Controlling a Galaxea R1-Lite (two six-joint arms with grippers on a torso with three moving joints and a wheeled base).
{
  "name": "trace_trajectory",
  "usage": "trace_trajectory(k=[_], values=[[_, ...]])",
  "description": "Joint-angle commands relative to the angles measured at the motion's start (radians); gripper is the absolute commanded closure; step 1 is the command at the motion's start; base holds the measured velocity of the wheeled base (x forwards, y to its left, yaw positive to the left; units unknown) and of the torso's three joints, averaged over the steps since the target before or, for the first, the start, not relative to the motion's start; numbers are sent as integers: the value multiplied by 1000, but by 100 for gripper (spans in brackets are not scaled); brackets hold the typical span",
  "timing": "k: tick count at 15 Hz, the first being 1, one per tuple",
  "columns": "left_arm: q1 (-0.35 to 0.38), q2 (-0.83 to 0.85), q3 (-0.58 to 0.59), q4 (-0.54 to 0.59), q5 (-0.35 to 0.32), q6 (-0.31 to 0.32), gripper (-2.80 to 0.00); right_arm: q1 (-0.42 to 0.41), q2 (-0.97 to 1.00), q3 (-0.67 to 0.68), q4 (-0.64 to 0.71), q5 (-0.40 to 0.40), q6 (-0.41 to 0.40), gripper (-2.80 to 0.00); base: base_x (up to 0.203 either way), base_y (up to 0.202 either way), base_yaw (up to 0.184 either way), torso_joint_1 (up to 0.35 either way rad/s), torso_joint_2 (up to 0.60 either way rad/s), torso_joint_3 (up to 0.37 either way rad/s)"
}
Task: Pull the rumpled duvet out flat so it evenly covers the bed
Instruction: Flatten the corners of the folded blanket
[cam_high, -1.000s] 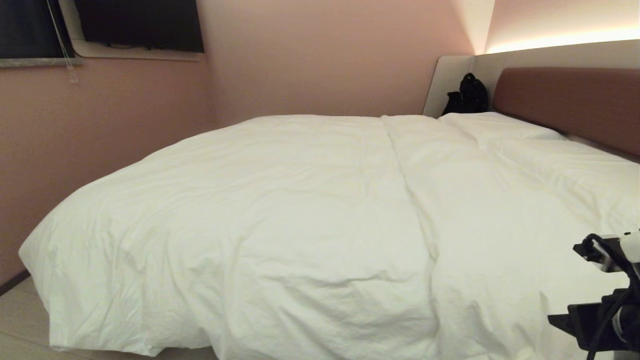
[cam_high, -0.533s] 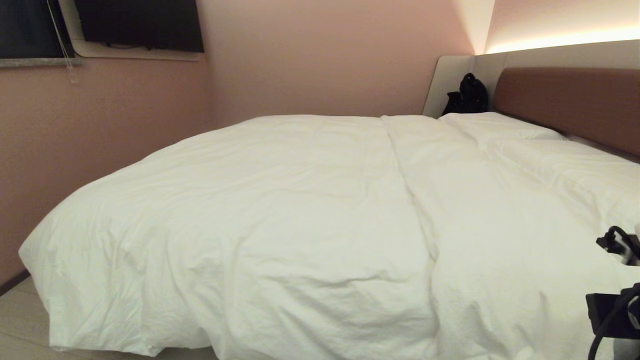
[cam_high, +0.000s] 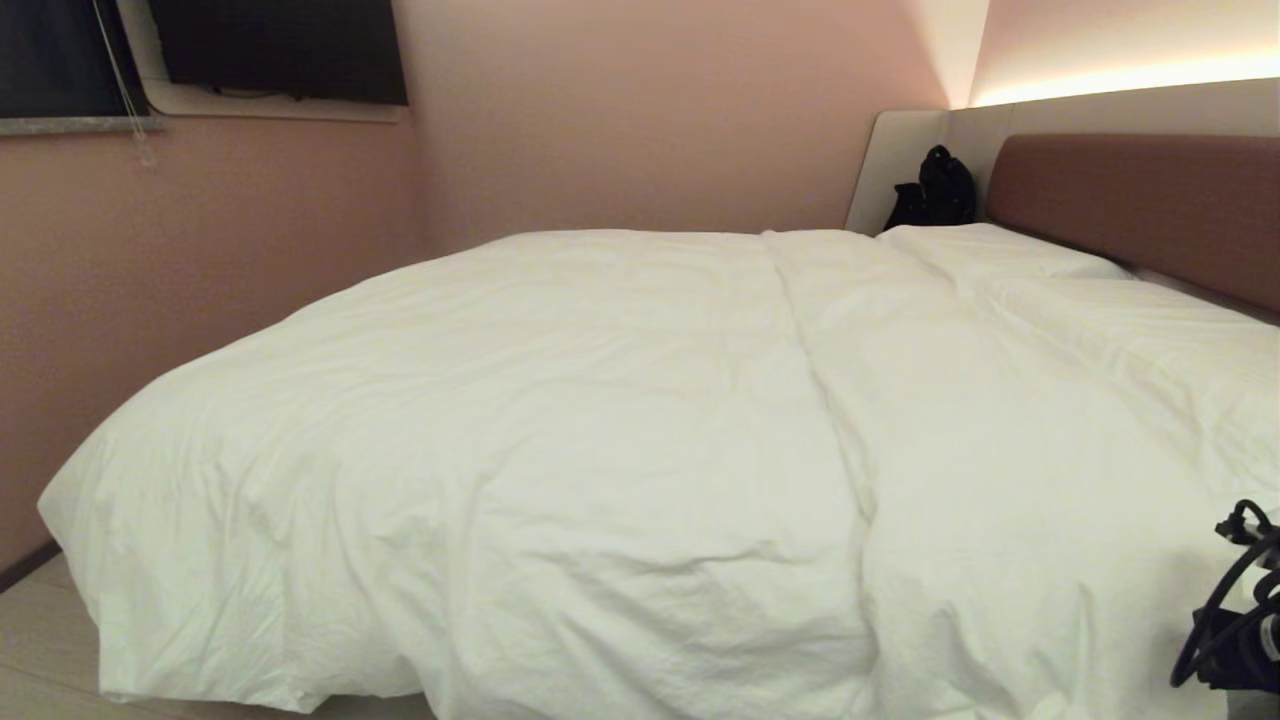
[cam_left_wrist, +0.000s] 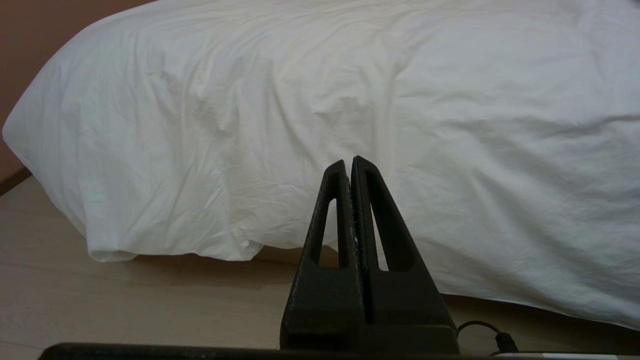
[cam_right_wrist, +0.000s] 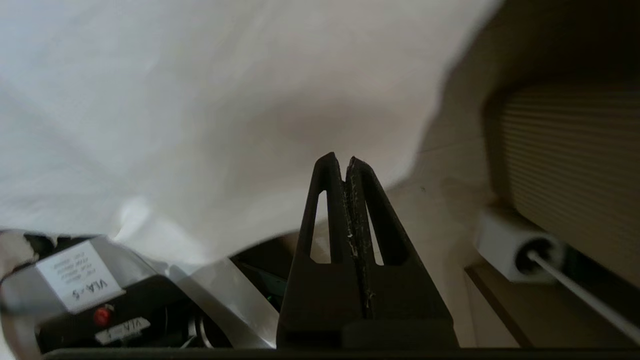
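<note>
The puffy white duvet (cam_high: 620, 450) lies spread over the whole bed, with soft creases and one long fold line running from the far side toward me. Its edge hangs down to the floor in the left wrist view (cam_left_wrist: 300, 125). The bed shows only by its brown headboard (cam_high: 1140, 200). My left gripper (cam_left_wrist: 348, 162) is shut and empty, held low in front of the hanging duvet edge. My right gripper (cam_right_wrist: 340, 160) is shut too, with nothing in it, pointing at a drooping duvet corner (cam_right_wrist: 225, 125). Only the right arm's cables (cam_high: 1240, 610) and part of its black body show in the head view.
A white pillow (cam_high: 1000, 250) lies by the headboard, with a black bag (cam_high: 935, 190) in the far corner. A pink wall (cam_high: 200, 250) runs close along the bed's left side. Pale wood floor (cam_left_wrist: 125, 300) lies below the duvet edge. My own base (cam_right_wrist: 80, 285) sits under the right gripper.
My right arm has sunk toward the lower right corner of the head view, leaving only its cables and part of its black body showing. The duvet has kept its shape and place.
</note>
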Motion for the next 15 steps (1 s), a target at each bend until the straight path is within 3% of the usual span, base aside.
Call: trace_trajectory(k=[1, 3, 6, 10, 15], values=[[0, 0, 0, 0, 0, 0, 0, -32, 150, 7, -287, 215, -126, 0, 0, 0, 0, 0, 0, 0], [0, 0, 0, 0, 0, 0, 0, -49, 217, 10, -376, 301, -160, 0, 0, 0, 0, 0, 0, 0], [0, 0, 0, 0, 0, 0, 0, -63, 322, 11, -504, 334, -207, 0, 0, 0, 0, 0, 0, 0], [0, 0, 0, 0, 0, 0, 0, -94, 446, -44, -608, 314, -295, 0, 0, 0, 0, 0, 0, 0], [0, 0, 0, 0, 0, 0, 0, -222, 519, -78, -613, 273, -440, 0, 0, 0, 0, 0, 0, 0]])
